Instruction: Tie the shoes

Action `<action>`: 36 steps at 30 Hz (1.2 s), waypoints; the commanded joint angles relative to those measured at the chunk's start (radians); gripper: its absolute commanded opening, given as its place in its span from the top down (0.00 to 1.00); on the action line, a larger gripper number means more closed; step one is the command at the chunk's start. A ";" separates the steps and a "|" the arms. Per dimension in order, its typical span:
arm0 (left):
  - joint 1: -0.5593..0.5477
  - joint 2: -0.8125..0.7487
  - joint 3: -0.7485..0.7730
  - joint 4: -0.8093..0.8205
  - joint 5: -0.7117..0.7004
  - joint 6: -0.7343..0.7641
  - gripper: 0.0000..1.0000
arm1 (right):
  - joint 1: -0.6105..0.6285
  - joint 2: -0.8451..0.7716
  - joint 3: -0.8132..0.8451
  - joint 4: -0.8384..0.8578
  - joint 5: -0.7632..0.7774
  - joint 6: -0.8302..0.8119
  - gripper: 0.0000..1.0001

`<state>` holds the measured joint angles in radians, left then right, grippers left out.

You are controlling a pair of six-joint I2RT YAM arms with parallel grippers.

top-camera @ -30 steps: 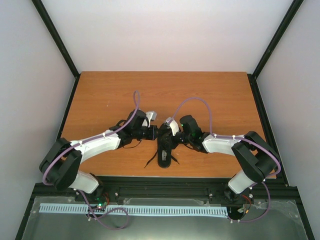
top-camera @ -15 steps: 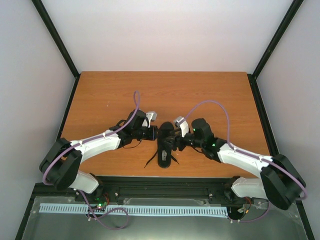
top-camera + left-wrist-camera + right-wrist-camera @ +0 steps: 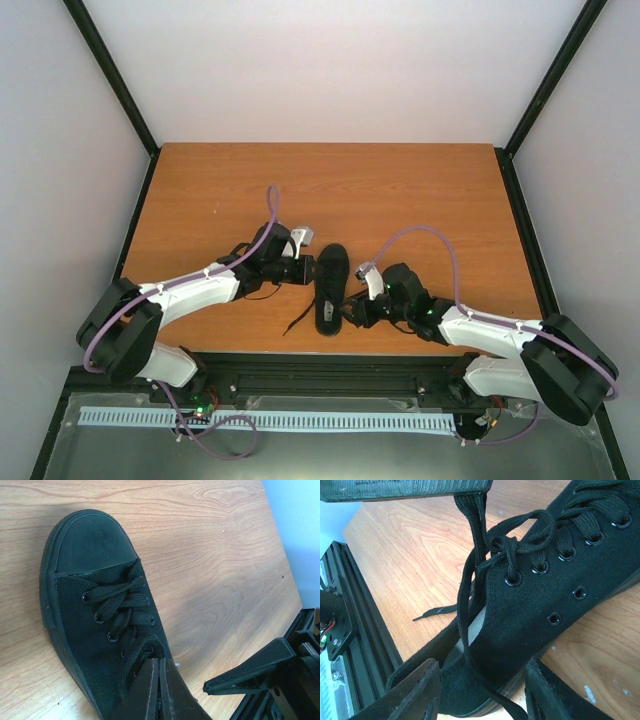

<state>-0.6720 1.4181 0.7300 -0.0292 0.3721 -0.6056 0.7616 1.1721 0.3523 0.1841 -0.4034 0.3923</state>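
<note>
The black shoe (image 3: pixel 331 285) lies on the wooden table (image 3: pixel 330 190), toe pointing away and heel toward the arms. It also shows in the left wrist view (image 3: pixel 95 605) and the right wrist view (image 3: pixel 545 605). My left gripper (image 3: pixel 308 268) is at the shoe's left side by the tongue; its jaws (image 3: pixel 160 680) are shut and a taut lace (image 3: pixel 470 510) runs up to them. My right gripper (image 3: pixel 352 312) is open, its fingers either side of the heel (image 3: pixel 482 700). One lace crosses the heel between them. A loose lace end (image 3: pixel 432 612) lies on the table.
A black metal rail (image 3: pixel 330 365) runs along the table's near edge and also shows in the right wrist view (image 3: pixel 350 630). White walls with black corner posts (image 3: pixel 110 75) enclose the table. One finger of my right gripper (image 3: pixel 250 670) shows in the left wrist view.
My right arm has drawn back toward the near edge, its gripper going from the shoe's middle to its heel. The left gripper has stayed by the shoe's tongue.
</note>
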 commanded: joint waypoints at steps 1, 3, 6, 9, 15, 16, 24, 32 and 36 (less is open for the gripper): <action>0.005 -0.023 0.000 0.025 0.020 0.013 0.99 | 0.016 0.025 0.000 0.077 0.022 0.019 0.55; 0.005 -0.023 -0.001 0.025 0.023 0.013 0.99 | 0.017 0.047 0.007 0.085 0.022 0.008 0.57; 0.005 -0.025 0.000 0.023 0.024 0.015 0.99 | 0.018 0.082 0.022 0.093 0.003 -0.001 0.62; 0.005 -0.025 -0.002 0.020 0.019 0.015 0.99 | 0.024 0.099 0.028 0.103 -0.015 0.000 0.65; 0.005 -0.017 0.000 0.021 0.020 0.018 0.99 | 0.040 0.084 0.025 0.087 -0.005 0.004 0.68; 0.005 -0.015 0.001 0.021 0.021 0.018 0.99 | 0.041 0.082 0.025 0.084 0.001 0.004 0.71; 0.005 -0.033 -0.015 0.045 0.028 0.017 0.99 | 0.042 0.056 0.039 0.040 0.033 0.010 0.97; 0.005 -0.086 -0.052 0.101 0.100 0.045 0.99 | 0.042 -0.060 0.125 -0.191 0.165 0.025 0.97; 0.002 -0.078 -0.050 0.113 0.142 0.061 0.99 | 0.042 -0.010 0.184 -0.217 0.148 0.040 0.97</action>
<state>-0.6720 1.3514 0.6762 0.0322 0.4568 -0.5858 0.7956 1.1313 0.4812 0.0341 -0.2794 0.4126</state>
